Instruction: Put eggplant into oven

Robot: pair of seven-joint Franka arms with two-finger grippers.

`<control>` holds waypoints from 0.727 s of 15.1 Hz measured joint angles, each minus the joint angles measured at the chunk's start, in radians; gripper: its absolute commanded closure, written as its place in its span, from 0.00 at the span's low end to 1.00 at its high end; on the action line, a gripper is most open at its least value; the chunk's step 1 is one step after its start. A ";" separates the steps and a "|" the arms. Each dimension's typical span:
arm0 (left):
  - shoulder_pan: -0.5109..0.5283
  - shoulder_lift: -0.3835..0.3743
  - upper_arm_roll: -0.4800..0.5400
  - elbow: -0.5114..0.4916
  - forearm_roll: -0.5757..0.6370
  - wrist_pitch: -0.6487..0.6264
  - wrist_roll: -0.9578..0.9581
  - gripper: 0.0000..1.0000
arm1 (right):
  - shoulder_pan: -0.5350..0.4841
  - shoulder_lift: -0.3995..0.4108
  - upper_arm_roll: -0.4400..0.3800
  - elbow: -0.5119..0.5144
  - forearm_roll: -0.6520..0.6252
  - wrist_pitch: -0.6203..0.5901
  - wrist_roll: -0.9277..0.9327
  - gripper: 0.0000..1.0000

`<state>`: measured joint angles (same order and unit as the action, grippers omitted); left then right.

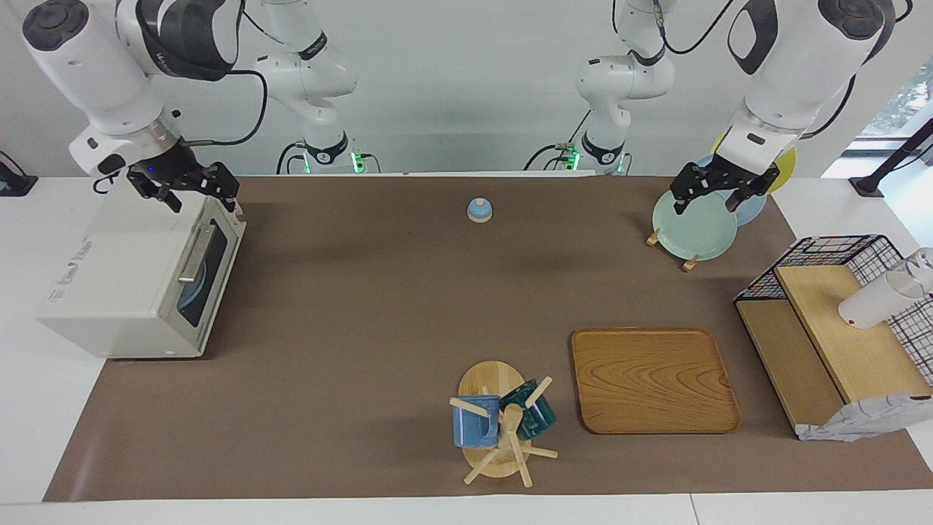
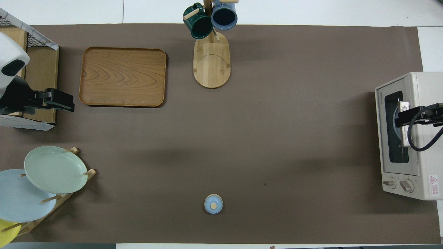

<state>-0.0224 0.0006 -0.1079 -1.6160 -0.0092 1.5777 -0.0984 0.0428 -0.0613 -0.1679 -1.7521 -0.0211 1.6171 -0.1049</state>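
The off-white oven (image 1: 116, 292) stands at the right arm's end of the worktop (image 1: 364, 328), its dark glass door shut and facing the middle. The right gripper (image 1: 203, 202) hangs over the oven's top edge about midway along its length, its fingers spread wide and holding nothing. The eggplant cannot be made out in either view.

Toward the middle, a small blue lid (image 1: 479, 210) sits near the robots. Far from them stand a mug rack (image 1: 503, 437) and, beside it, a wooden tray (image 1: 652, 379). The left gripper (image 1: 707, 200) hangs near the wire basket shelf, fingers wide apart and empty. A wire basket shelf (image 1: 831, 343) stands at the left arm's end.
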 measured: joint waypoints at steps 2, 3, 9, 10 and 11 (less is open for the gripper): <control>0.000 0.000 0.000 0.000 0.000 0.000 0.000 0.00 | 0.000 -0.003 -0.001 0.017 0.000 0.000 0.000 0.00; 0.000 0.000 0.000 0.000 0.000 0.000 0.000 0.00 | -0.001 -0.007 -0.001 0.019 0.000 0.000 0.000 0.00; 0.000 0.000 0.000 0.000 0.000 0.000 0.000 0.00 | -0.002 -0.013 -0.002 0.019 0.000 0.000 0.000 0.00; 0.000 0.000 0.000 0.000 0.000 0.000 0.000 0.00 | -0.003 -0.013 -0.002 0.020 0.000 0.000 0.000 0.00; 0.000 0.000 0.000 0.000 0.000 0.000 0.000 0.00 | -0.003 -0.013 -0.002 0.023 0.000 0.000 0.000 0.00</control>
<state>-0.0224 0.0006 -0.1079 -1.6160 -0.0092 1.5777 -0.0984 0.0398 -0.0744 -0.1702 -1.7291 -0.0208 1.6172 -0.1046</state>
